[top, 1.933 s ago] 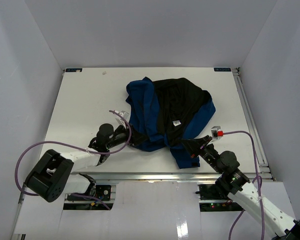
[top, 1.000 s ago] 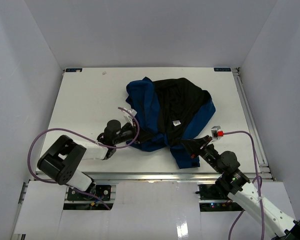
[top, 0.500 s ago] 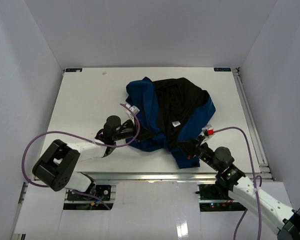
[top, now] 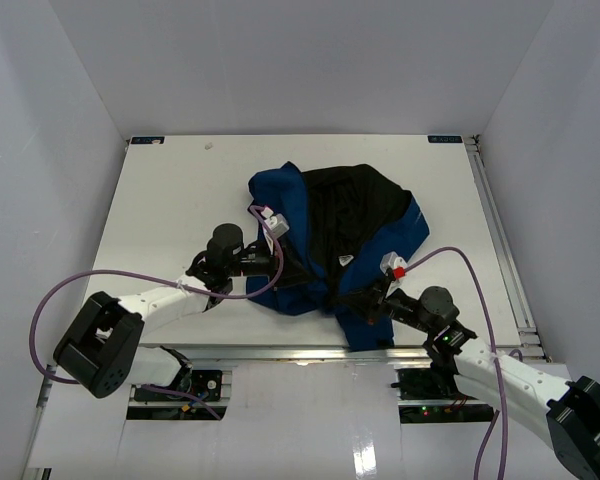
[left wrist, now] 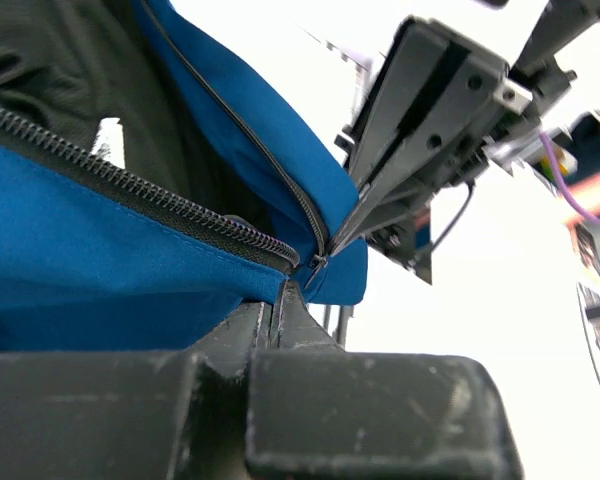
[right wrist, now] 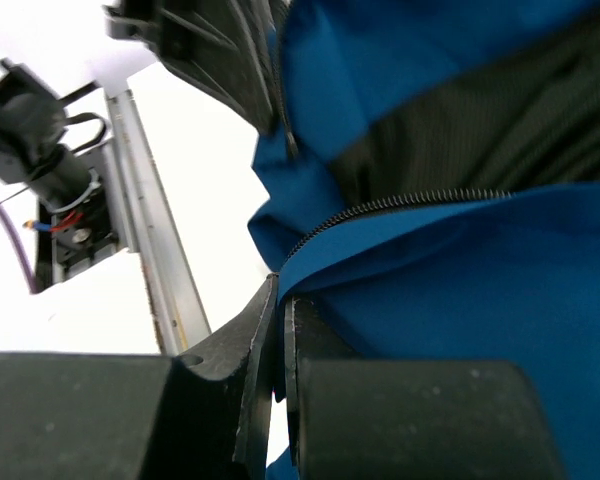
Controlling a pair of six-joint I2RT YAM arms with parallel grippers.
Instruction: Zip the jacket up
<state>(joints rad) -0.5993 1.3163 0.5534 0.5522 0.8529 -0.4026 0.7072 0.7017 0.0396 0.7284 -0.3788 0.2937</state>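
The royal-blue jacket (top: 310,215) lies crumpled and open at the table's middle, its black lining (top: 355,215) up and a small white label (top: 346,258) showing. My left gripper (top: 280,262) is shut on its left front edge; the left wrist view shows the blue fabric (left wrist: 100,270) and dark zipper teeth (left wrist: 150,195) pinched at the fingertips (left wrist: 290,300). My right gripper (top: 368,300) is shut on the lower right hem; the right wrist view shows the blue hem (right wrist: 450,270) with its zipper teeth (right wrist: 400,205) running into the closed fingers (right wrist: 270,310).
A white table (top: 170,200) sits between white walls. A metal rail (top: 500,240) runs along the right edge and another along the near edge (top: 280,350). Purple cables (top: 80,290) loop from both arms. In the left wrist view, the right gripper (left wrist: 420,130) is close ahead.
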